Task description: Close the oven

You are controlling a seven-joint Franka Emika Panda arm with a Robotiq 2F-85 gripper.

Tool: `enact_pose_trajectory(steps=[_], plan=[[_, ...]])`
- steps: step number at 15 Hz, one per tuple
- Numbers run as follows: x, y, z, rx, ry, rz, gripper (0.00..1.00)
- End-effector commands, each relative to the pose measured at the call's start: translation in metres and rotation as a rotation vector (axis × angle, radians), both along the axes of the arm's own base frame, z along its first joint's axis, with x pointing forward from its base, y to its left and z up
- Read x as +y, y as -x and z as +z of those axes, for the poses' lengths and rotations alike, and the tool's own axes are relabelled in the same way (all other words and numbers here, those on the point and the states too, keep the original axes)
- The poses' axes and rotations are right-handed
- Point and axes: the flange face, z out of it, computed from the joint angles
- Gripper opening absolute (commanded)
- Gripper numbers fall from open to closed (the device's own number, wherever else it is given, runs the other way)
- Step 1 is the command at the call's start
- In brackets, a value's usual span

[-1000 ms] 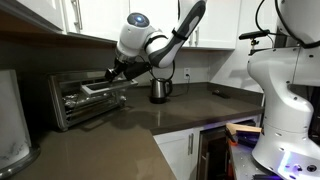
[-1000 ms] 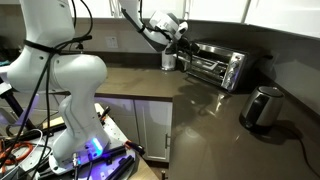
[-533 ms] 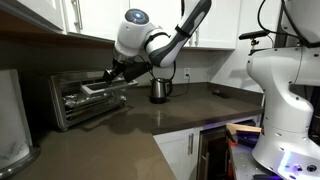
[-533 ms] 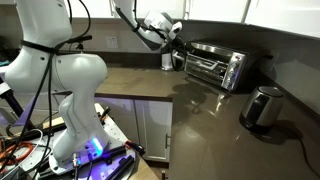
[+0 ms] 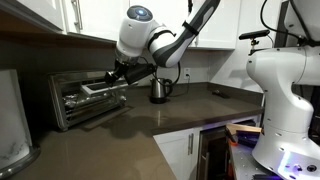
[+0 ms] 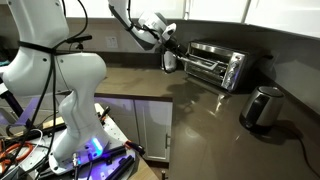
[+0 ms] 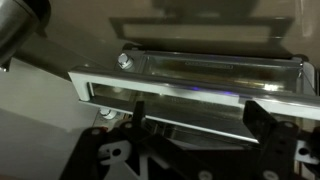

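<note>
The silver toaster oven stands on the counter against the wall, also in an exterior view. Its glass door hangs partly open, sticking out toward the front, with wire racks showing inside. My gripper is at the door's free edge, also in an exterior view. In the wrist view the door's bar handle lies across the frame, just beyond my two dark fingers. The fingers are spread wide and hold nothing.
A small dark steel kettle stands right beside the oven, close to my arm. A roll of white paper towels sits at the counter's near end. My own white base stands beyond the counter edge. Cabinets hang above.
My arm has shifted a little, and the gripper has drawn slightly away from the oven front. The door's angle looks about the same.
</note>
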Motion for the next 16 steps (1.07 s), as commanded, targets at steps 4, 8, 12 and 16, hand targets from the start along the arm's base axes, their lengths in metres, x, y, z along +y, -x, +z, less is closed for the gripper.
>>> enact_pose_trajectory(steps=[4,8,12,16], plan=[[-0.021,0.019,-0.005,0.044,-0.131,-0.008,1.0],[-0.051,0.025,-0.004,0.058,-0.235,-0.012,1.0],[-0.081,0.029,-0.001,0.068,-0.314,0.001,1.0],[-0.1,0.033,0.011,0.097,-0.372,0.029,1.0]])
